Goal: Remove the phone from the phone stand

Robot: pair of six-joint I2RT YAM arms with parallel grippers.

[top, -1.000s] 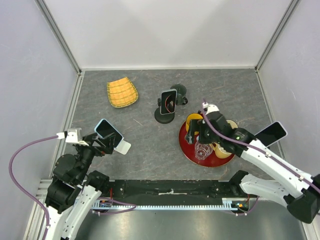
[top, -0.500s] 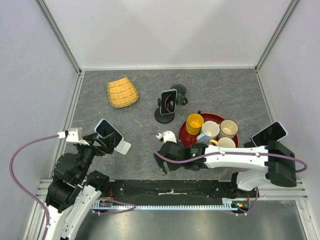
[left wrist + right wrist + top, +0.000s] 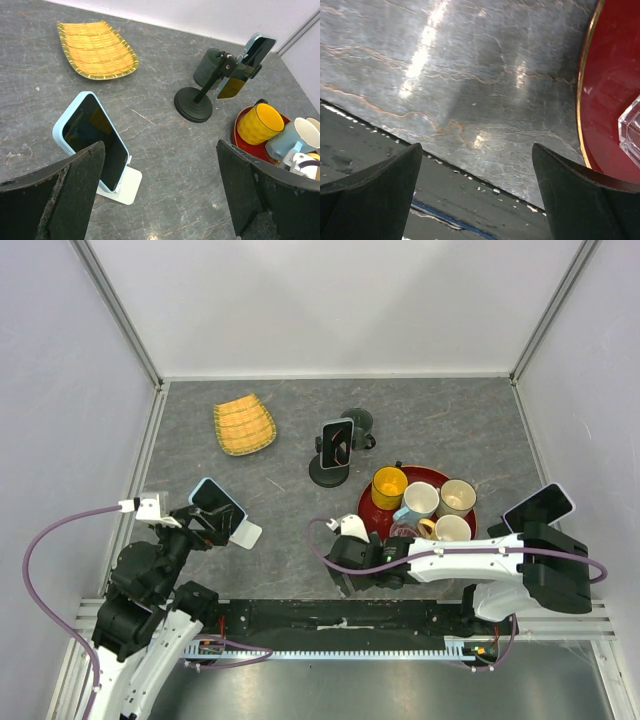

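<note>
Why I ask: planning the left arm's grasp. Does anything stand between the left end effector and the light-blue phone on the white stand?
Nothing visible does. The open left end effector sits close in front of the light-blue phone on its white stand.

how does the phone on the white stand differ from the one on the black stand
The phone on the white stand leans back low near the table; the phone on the black stand is held high on a stalk. The white stand has a flat plate base; the black stand a round one. Only the phone on the white stand wears a light blue case.
</note>
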